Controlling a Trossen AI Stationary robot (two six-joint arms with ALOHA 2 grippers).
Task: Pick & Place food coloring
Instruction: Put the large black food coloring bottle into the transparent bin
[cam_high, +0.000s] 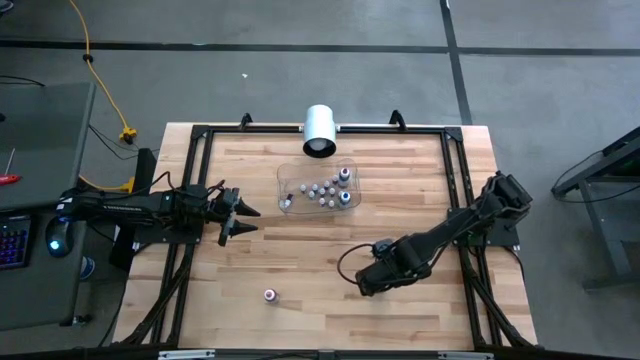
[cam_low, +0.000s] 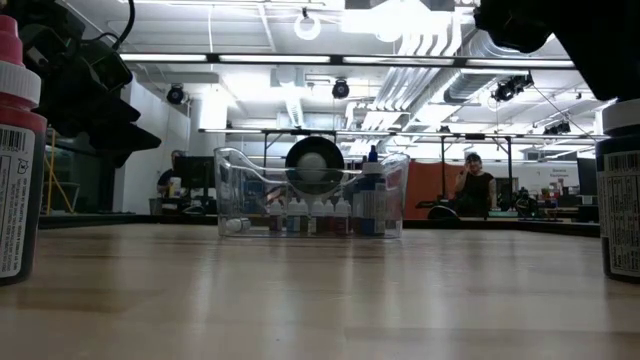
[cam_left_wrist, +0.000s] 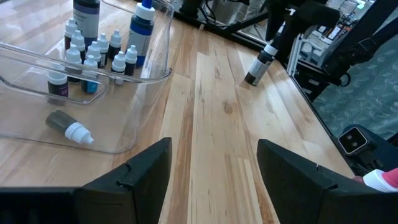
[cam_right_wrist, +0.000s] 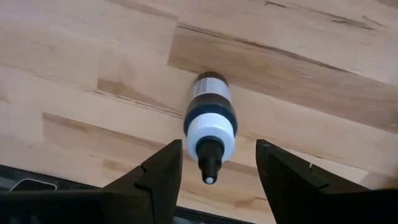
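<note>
Your right tool (cam_right_wrist: 210, 171) hangs open above one dark, white-capped food coloring bottle (cam_right_wrist: 210, 124) standing on the desk (cam_high: 330, 310). About a dozen more sit in the clear tray (cam_left_wrist: 134, 121), one lying flat, and a pink-capped one (cam_high: 270, 295) stands alone. Your left tool (cam_left_wrist: 211, 174) is open too.

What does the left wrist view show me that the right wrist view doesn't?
Only the left wrist view shows the clear tray holding many small bottles, one lying on its side, plus the right arm farther off and the left gripper, open. Only the right wrist view shows the right gripper, open and poised around the dark bottle's white cap. Both show that dark bottle standing on the wooden table.
</note>
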